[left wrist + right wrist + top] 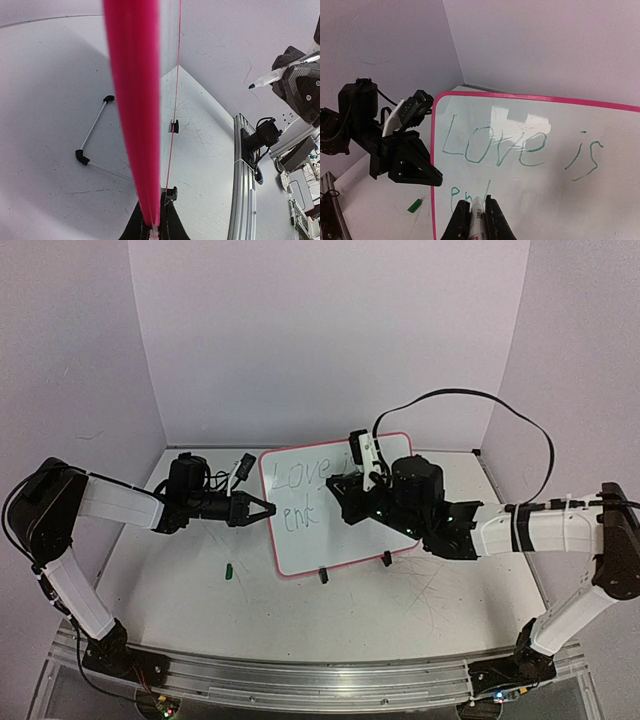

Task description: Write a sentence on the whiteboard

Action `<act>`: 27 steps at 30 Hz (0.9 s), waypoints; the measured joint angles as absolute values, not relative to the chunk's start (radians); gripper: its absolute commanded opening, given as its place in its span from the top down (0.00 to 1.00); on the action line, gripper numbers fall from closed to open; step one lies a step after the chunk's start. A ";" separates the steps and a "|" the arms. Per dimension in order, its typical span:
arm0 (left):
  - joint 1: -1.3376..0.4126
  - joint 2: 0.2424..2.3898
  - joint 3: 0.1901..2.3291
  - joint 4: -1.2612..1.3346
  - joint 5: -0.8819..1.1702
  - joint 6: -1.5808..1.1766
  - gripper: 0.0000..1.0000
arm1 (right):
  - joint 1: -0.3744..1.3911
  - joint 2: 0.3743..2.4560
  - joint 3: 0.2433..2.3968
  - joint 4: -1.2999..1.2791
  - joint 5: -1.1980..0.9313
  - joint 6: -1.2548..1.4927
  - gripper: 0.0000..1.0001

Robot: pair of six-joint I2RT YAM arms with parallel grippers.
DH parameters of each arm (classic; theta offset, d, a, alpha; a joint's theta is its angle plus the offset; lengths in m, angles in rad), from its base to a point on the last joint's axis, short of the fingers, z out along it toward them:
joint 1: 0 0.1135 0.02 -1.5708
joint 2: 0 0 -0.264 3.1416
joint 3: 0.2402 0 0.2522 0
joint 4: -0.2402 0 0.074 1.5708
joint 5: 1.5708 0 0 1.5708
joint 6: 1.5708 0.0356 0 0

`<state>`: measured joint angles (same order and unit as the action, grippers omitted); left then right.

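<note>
The whiteboard (330, 540), white with a thin pink frame, stands tilted on two black clip feet (323, 576). The sentence (495, 147), in green, reads "Love is" on the top line, with "enk" below it. My left gripper (262, 508) is shut on the board's left edge; in the left wrist view the pink frame (135, 100) runs straight up from my left gripper (155, 227). My right gripper (478, 202) is shut on a white marker (478, 222), whose tip sits by the second line. Whether it touches the board I cannot tell.
A small green marker cap (228, 569) lies on the table left of the board. A thin rod with black ends (92, 135) lies behind the board. The enclosure walls stand close at the back and sides. A metal rail (320, 680) runs along the near edge.
</note>
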<state>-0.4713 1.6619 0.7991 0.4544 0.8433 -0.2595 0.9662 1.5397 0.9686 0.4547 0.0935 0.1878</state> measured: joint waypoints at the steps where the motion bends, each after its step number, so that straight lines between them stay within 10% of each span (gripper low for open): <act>1: -0.471 1.662 0.800 0.454 0.843 -0.259 1.00 | 0.966 1.547 0.968 0.459 0.088 0.186 1.00; 27: -0.471 1.666 0.805 0.453 0.845 -0.260 1.00 | 0.972 1.640 0.970 0.436 0.118 0.144 1.00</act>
<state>-0.4713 1.6657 0.8051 0.4528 0.8448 -0.2596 0.9718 1.6404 0.9695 0.4357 0.1184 0.1436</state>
